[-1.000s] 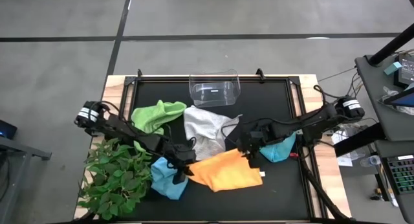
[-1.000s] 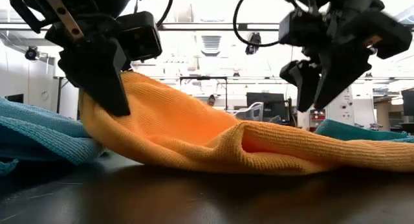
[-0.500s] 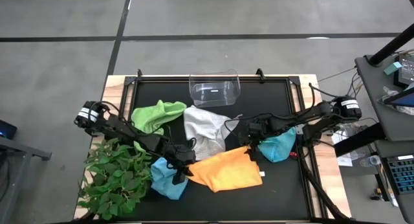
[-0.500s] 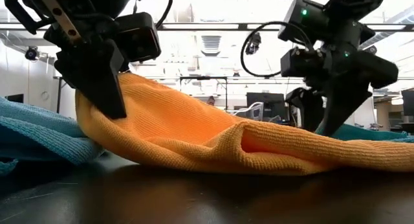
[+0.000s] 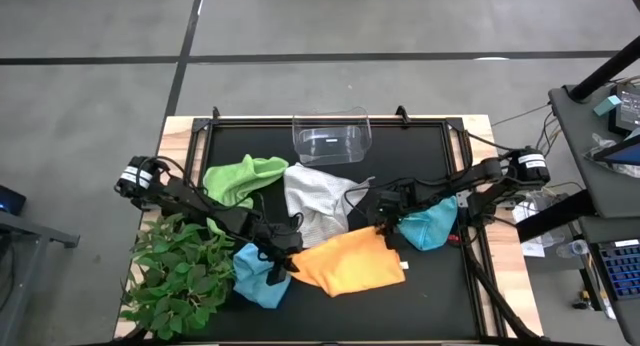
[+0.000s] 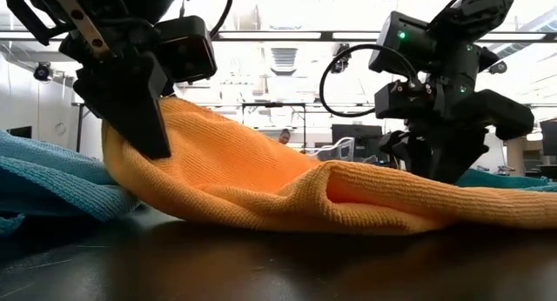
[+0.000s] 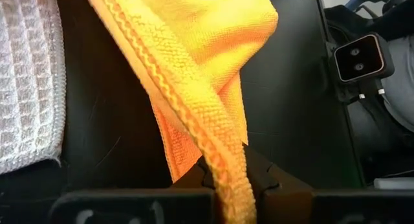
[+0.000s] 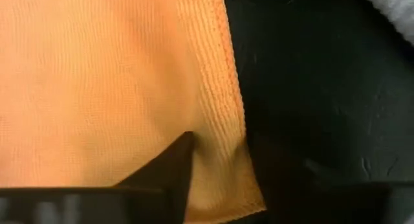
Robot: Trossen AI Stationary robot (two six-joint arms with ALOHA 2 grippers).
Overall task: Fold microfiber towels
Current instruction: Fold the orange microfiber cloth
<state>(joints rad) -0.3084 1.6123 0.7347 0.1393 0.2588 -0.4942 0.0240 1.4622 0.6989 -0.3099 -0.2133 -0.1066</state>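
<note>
Both pincers at the orange towel (image 5: 352, 265): left pincer (image 5: 283, 248) grips it, right pincer (image 5: 384, 229) unclear

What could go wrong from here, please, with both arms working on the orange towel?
The left gripper pinches only the orange towel's hem, so the edge could slip out. The right gripper is down at the opposite corner, where one of its fingers lies on the cloth; it could close short and bunch it. The light blue towel alongside might get dragged.
</note>
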